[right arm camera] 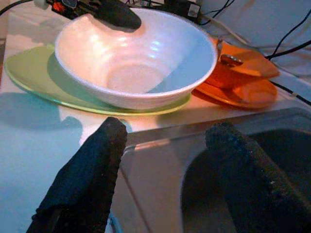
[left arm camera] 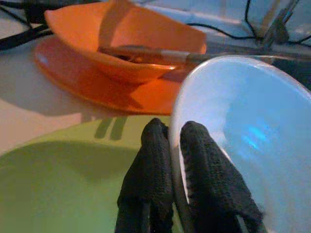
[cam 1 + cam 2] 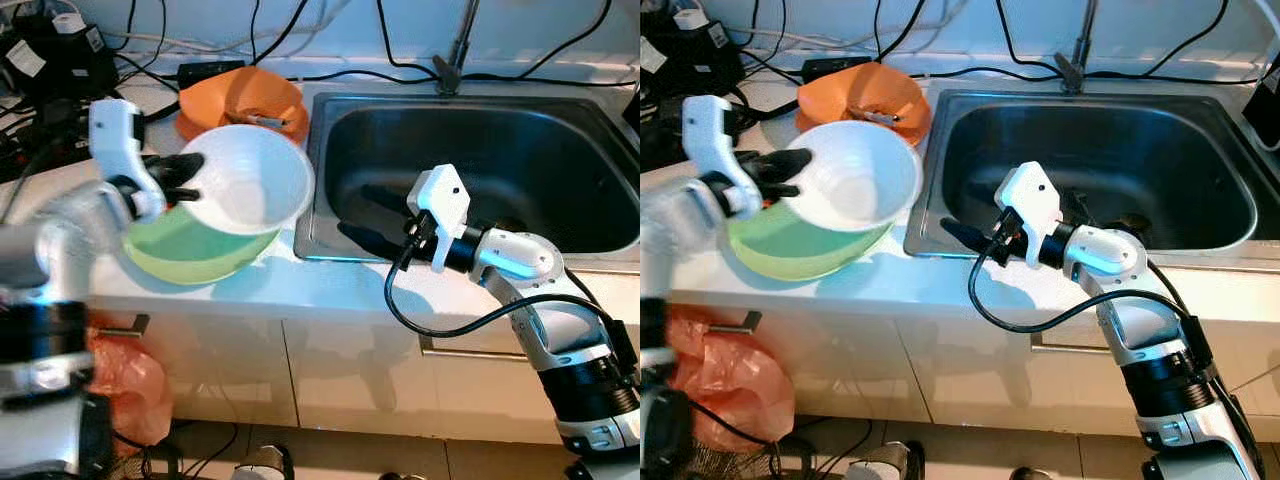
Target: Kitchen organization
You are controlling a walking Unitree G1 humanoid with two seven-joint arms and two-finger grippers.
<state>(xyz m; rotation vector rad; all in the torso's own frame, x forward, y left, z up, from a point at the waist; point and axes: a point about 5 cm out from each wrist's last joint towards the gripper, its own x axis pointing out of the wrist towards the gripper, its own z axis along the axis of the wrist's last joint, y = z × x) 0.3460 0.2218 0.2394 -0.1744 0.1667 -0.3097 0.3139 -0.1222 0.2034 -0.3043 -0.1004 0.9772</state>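
On the white counter [image 3: 250, 285], left of the sink [image 3: 470, 170], the left gripper [image 3: 185, 180] holds a white bowl [image 3: 245, 180] by its left rim. Its 2 black fingers [image 2: 194, 160] are closed on the rim, 1 inside and 1 outside, as the left wrist view shows. The bowl is tilted, with its opening turned toward the near right, and it is above a green plate [image 3: 190, 255] that lies flat on the counter. I cannot tell if the bowl touches the plate.

Farther on the counter, just behind the white bowl, stands an orange bowl [image 3: 250, 95] on an orange plate [image 2: 97, 87]. A utensil [image 2: 146, 52] lies across the orange bowl; its kind is not clear.

Over the near left part of the sink is the right gripper [image 3: 965, 235], pointing left toward the bowls. Its 2 fingers [image 1: 87, 170] are spread apart and hold nothing. A black cable [image 3: 1040, 315] hangs from the right wrist in front of the white cupboard [image 3: 350, 370].

Several black cables [image 3: 300, 30] run along the far wall and on the far left. Low at the left, near the floor, is an orange plastic bag [image 3: 130, 385].

No brand, label or writing can be read on any of these things.
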